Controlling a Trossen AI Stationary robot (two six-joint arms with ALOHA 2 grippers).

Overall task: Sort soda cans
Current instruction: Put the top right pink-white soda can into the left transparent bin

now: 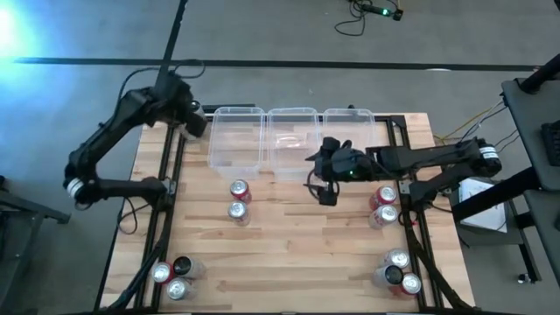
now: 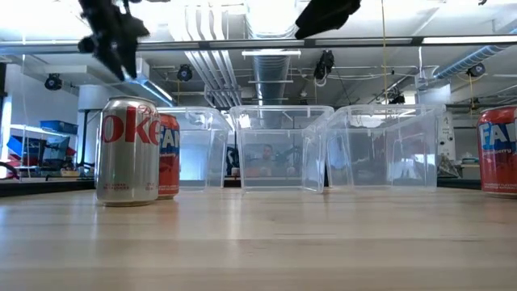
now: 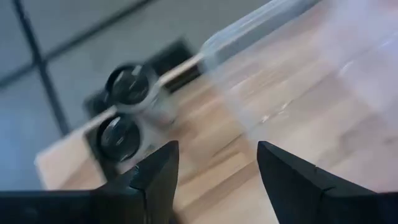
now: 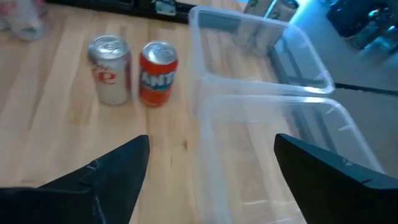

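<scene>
Both of my grippers are spread wide and hold nothing. My right gripper hangs above the wooden table, just in front of the middle clear bin. My left gripper sits at the far left corner, beside the left bin. Soda cans stand in small groups: a silver can close to a red can near the centre, a pair at the right edge, and clusters at the near left corner and near right corner.
</scene>
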